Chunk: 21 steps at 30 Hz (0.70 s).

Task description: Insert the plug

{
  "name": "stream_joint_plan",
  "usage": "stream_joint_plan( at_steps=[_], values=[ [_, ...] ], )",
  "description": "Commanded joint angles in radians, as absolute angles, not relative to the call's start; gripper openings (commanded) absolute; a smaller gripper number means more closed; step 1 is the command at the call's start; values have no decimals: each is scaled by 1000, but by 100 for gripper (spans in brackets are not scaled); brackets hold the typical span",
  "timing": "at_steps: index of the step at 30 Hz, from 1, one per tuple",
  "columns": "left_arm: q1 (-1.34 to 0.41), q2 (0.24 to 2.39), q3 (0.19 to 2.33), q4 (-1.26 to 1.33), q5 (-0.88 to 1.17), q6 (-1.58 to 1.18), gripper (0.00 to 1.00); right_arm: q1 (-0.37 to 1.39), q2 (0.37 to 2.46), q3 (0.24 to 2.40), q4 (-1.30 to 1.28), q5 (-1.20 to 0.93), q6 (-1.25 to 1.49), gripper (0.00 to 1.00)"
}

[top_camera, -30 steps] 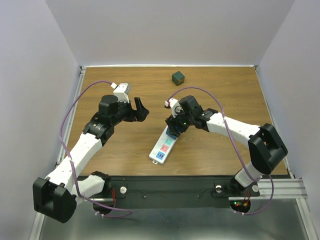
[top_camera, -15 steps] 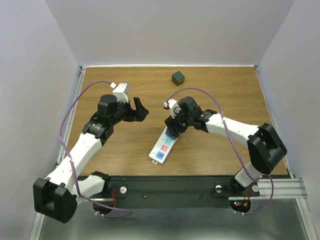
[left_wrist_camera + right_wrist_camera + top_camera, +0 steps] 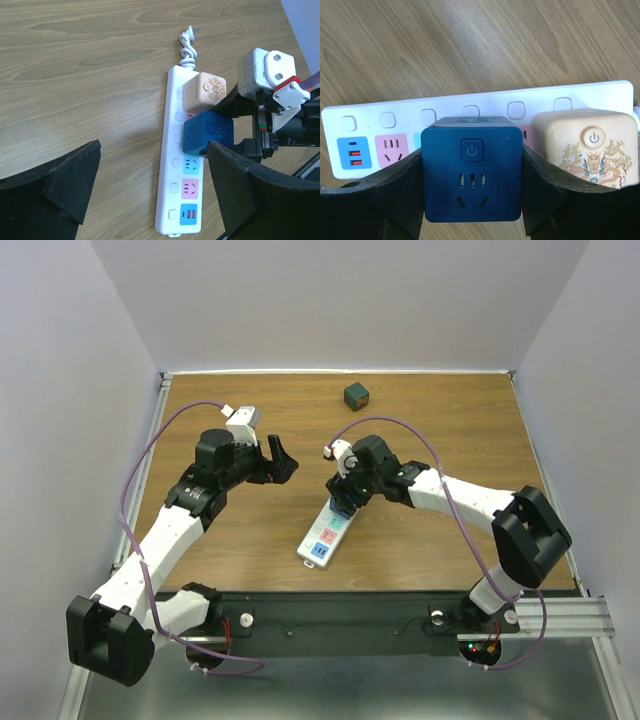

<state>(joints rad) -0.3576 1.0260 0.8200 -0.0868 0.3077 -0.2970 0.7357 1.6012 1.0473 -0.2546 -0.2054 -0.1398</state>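
Blue cube plug [image 3: 471,167], probably light, rigid and slick, best gripped on its flat sides, is clamped between the right gripper's [image 3: 345,502] jaws on the white strip [image 3: 470,107] mid-table, just beside a beige cube [image 3: 585,150]; left gripper [image 3: 279,458] gapes wide, empty.

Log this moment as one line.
left gripper open, empty | right gripper shut on blue cube plug | plug on power strip beside beige cube | seating unclear

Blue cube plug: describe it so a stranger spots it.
On the wooden table lies a white power strip. Two cubes sit on it side by side: take the dark blue cube, held in the right hand, not the gold-printed beige cube.
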Motion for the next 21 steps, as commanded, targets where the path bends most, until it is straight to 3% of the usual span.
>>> stream_joint_plan(
  at_steps=[1, 21],
  values=[
    [-348, 1020, 825, -46, 331, -285, 99, 749, 1643, 1031, -224, -166, -150, 0],
    [-341, 1034, 822, -31, 365, -290, 99, 767, 1529, 847, -155, -14, -48, 0]
  ],
)
